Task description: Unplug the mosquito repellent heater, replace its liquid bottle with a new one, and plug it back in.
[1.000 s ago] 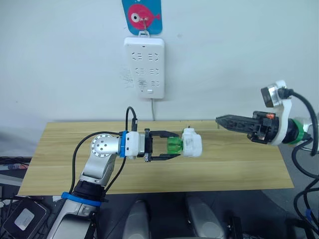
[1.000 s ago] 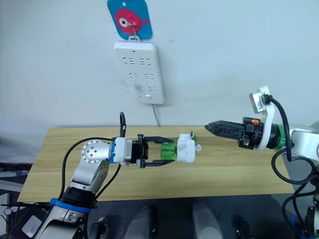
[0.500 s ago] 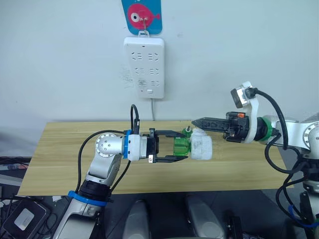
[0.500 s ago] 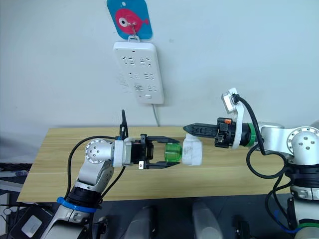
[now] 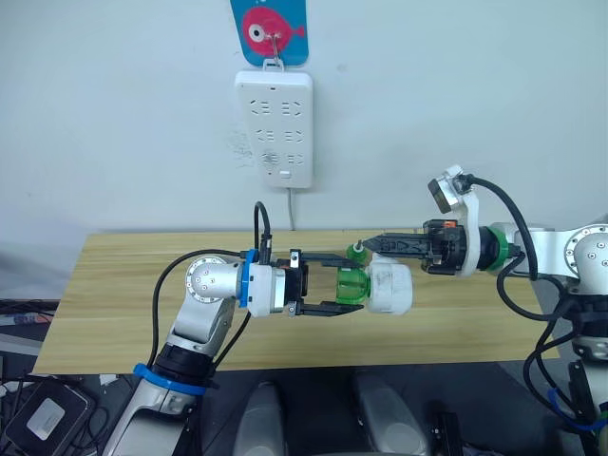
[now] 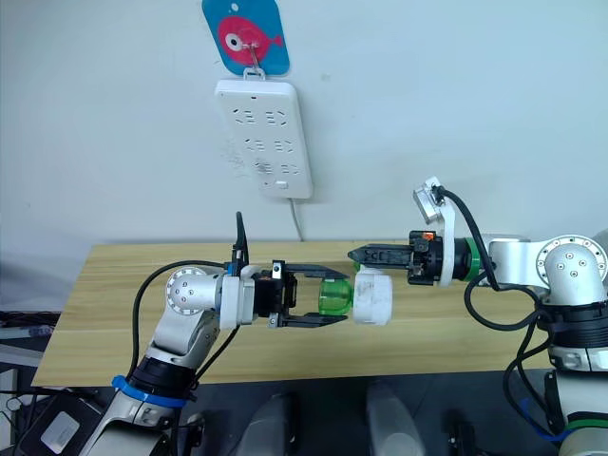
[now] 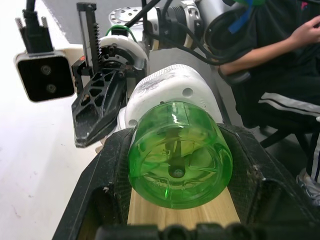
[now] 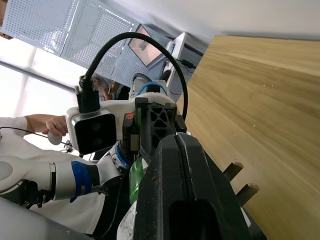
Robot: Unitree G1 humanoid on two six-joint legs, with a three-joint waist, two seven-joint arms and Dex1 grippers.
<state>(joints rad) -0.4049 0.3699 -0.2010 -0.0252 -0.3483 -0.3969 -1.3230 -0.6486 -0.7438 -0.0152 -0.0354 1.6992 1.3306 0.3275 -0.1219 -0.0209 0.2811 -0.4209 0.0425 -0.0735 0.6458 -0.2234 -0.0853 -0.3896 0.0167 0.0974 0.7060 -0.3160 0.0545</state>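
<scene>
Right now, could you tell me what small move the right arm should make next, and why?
Probably open the right gripper and close it around the mosquito repellent heater: its fingers look shut at the heater's top, while the left gripper clamps the green bottle.

Heater (image 5: 389, 288) hangs over the table (image 5: 114, 285) between left gripper (image 5: 328, 283) and right gripper (image 5: 380, 244), strip (image 5: 275, 128) on the wall behind.

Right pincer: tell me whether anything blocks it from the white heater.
Nothing visible does. The right pincer has its tip right at the small white rounded plastic heater, which the left pincer holds by its green liquid bottle above the wooden table.
</scene>
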